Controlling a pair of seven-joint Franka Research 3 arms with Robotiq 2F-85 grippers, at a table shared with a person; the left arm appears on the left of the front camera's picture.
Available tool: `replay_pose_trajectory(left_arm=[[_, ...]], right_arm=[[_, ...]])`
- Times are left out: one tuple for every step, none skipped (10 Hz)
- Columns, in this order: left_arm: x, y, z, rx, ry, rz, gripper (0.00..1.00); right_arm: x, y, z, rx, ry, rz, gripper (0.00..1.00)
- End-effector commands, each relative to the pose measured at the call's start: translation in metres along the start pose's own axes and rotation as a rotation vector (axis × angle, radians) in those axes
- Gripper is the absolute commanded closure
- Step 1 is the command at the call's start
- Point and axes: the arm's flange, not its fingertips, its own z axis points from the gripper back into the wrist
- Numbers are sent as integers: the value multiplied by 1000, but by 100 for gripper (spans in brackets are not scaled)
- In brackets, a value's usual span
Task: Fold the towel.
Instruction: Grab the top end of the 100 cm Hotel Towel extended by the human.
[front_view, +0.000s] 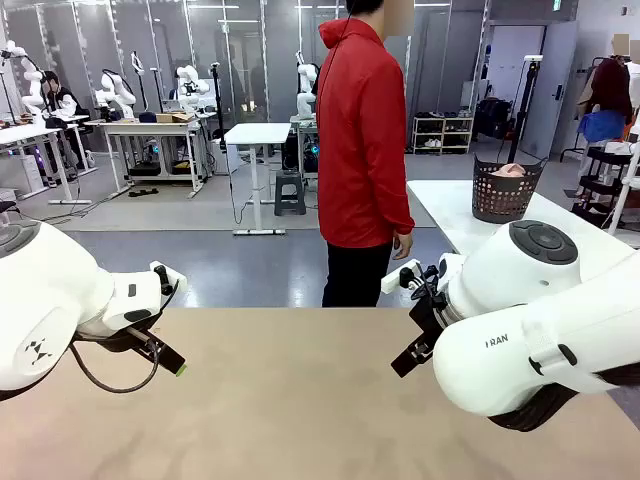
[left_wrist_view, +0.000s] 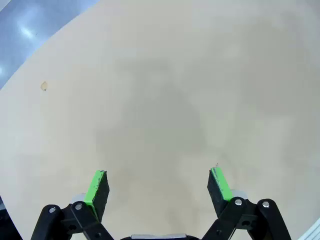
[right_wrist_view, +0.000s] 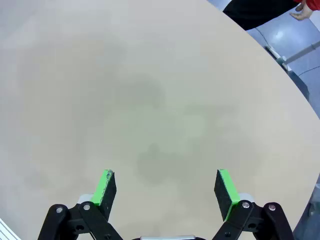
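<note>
- Left gripper (left_wrist_view: 160, 182): the claw is standing spread wide, its green pads (left_wrist_view: 97, 187) facing each other with nothing between them, and it is hanging above the bare tan table (left_wrist_view: 165, 90)
- Right gripper (right_wrist_view: 167, 186): the claw is likewise gaping wide and gripping nothing, and it is pointing down at the same tabletop
- Left arm (front_view: 50, 300) and right arm (front_view: 530, 320): both are reaching in low from opposite sides of the front view
- Towel (front_view: 510, 169): a salmon-pink bundle is showing above the rim of the dark basket (front_view: 500, 200); the basket is sitting on a white side table (front_view: 450, 215) beyond the right arm, well apart from both grippers
- Person (front_view: 362, 130): wearing a red jacket and dark trousers, standing side-on at the far edge of the tan table, with one hand (front_view: 403, 245) hanging by the hip
- Speck (left_wrist_view: 44, 86): a small mark is lying on the tabletop near its edge
</note>
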Motion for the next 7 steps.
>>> replay_pose_trajectory(left_arm=[[0,0,0,0,0,0,0],[0,0,0,0,0,0,0],[0,0,0,0,0,0,0],[0,0,0,0,0,0,0],[0,0,0,0,0,0,0],[0,0,0,0,0,0,0],[0,0,0,0,0,0,0]], right_arm=[[0,0,0,0,0,0,0],[0,0,0,0,0,0,0],[0,0,0,0,0,0,0],[0,0,0,0,0,0,0],[0,0,0,0,0,0,0],[0,0,0,0,0,0,0],[0,0,0,0,0,0,0]])
